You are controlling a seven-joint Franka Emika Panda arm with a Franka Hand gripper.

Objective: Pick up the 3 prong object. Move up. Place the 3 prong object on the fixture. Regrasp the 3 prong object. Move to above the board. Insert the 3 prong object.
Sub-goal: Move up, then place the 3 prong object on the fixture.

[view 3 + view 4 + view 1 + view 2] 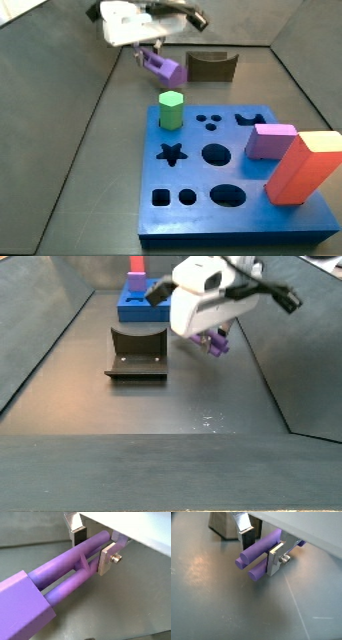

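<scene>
My gripper (93,548) is shut on the 3 prong object (60,579), a light purple block with parallel round prongs. The silver fingers (107,559) clamp across the prongs, and the thick block end points away from the jaws. In a wrist view the prong tips (251,562) stick out past the fingers (276,557). In both side views the gripper (147,48) (207,331) holds the object (164,68) (211,343) off the floor, beside the dark fixture (211,66) (138,351). The blue board (201,225) (140,301) lies beyond the fixture.
On the board stand a green hexagonal peg (171,110), a pink-purple cube (274,140) and a tall red-orange block (301,165) (136,264). Grey walls slope up around the floor (160,406). A dark corner of the fixture (224,524) shows behind the fingers.
</scene>
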